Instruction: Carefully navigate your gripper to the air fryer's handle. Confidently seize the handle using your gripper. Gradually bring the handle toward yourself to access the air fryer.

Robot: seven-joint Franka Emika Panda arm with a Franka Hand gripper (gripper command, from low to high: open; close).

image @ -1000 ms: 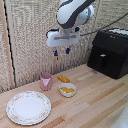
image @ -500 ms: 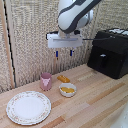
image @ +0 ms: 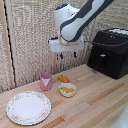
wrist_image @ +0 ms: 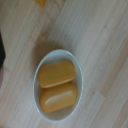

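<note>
The black, boxy air fryer (image: pixel 111 52) stands at the exterior view's right. Its short black handle (image: pixel 102 60) juts from the front drawer panel. My gripper (image: pixel 67 55) hangs in the air well to the exterior view's left of the handle, above a white bowl (image: pixel 67 90). Its blue-tipped fingers (image: pixel 61 56) are apart, with nothing between them. The wrist view looks straight down on the bowl (wrist_image: pixel 45 107), and only a dark edge of the air fryer, not the gripper, shows at its left.
The bowl holds two yellow pieces (wrist_image: pixel 57 74). A pink cup (image: pixel 46 80) and a small orange item (image: pixel 63 78) stand behind it. A patterned plate (image: pixel 28 107) lies at the front of the wooden table (image: pixel 100 102). A woven screen backs the scene.
The gripper has dropped slightly and shifted a little toward the exterior view's right, nearer the air fryer. Its fingers stay apart, and nothing on the table has moved.
</note>
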